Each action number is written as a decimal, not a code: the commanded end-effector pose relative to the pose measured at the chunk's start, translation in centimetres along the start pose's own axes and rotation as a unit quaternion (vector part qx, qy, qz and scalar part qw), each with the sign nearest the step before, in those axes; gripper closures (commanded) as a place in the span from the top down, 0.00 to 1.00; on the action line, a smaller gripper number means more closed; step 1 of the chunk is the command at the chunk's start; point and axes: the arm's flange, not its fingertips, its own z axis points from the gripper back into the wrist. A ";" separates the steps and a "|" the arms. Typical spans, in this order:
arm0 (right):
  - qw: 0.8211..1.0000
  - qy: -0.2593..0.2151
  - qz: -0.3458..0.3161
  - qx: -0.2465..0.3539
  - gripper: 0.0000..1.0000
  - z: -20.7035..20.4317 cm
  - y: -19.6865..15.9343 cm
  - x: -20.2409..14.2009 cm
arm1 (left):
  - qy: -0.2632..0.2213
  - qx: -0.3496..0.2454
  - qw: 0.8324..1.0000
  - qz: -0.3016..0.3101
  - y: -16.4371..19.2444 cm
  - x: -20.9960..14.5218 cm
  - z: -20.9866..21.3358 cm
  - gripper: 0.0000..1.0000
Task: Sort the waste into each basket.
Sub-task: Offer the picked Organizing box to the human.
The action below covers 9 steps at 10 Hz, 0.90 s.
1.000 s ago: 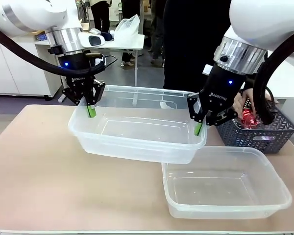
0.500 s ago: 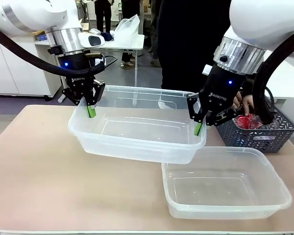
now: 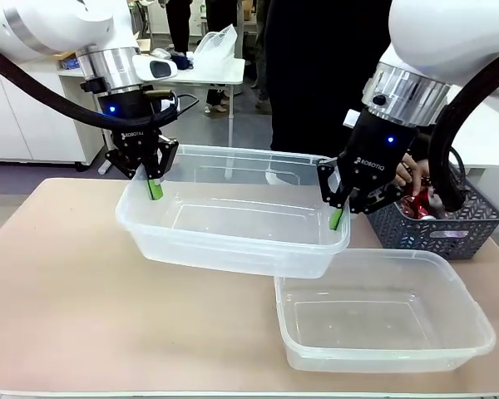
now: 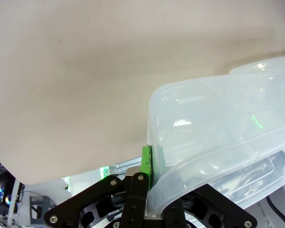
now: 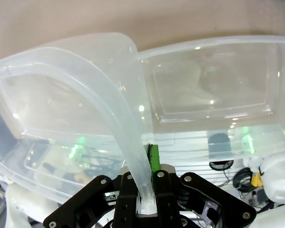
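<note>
Both grippers hold one clear basket [image 3: 233, 245] level above the table by its ends. My left gripper [image 3: 154, 188] is shut on its left wall, my right gripper [image 3: 336, 218] on its right wall. The left wrist view has my left gripper [image 4: 147, 164] pinching that basket's wall [image 4: 218, 123]. In the right wrist view my right gripper [image 5: 147, 164] clamps the rim of the same basket [image 5: 85, 71]. A second clear basket [image 3: 382, 349] rests on the table at the front right, also below in the right wrist view [image 5: 209, 102]. Red cans [image 3: 416, 206] lie in a dark lattice basket.
The dark grey lattice basket [image 3: 437, 233] stands at the far right of the table, behind my right arm. A person in dark clothes stands at the far side, with a hand [image 3: 409, 170] reaching into it. Bare tabletop [image 3: 83, 291] spreads to the front left.
The person's hand has shifted about inside the lattice basket and the red cans there have moved. Both arms and the lifted basket have stayed still.
</note>
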 end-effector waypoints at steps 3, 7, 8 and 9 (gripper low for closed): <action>1.000 0.002 0.002 0.006 0.04 0.2 -0.4 0.3 | 0.003 -0.006 1.000 -0.004 0.1 -0.2 0.8 0.03; 1.000 0.002 0.002 0.006 0.04 0.2 -0.4 0.3 | 0.003 -0.006 1.000 -0.004 0.1 -0.2 0.8 0.03; 1.000 0.002 0.002 0.006 0.04 0.2 -0.4 0.3 | 0.003 -0.006 1.000 -0.004 0.1 -0.2 0.8 0.03; 1.000 0.002 0.002 0.006 0.04 0.2 -0.4 0.3 | 0.003 -0.006 1.000 -0.004 0.1 -0.2 0.8 0.03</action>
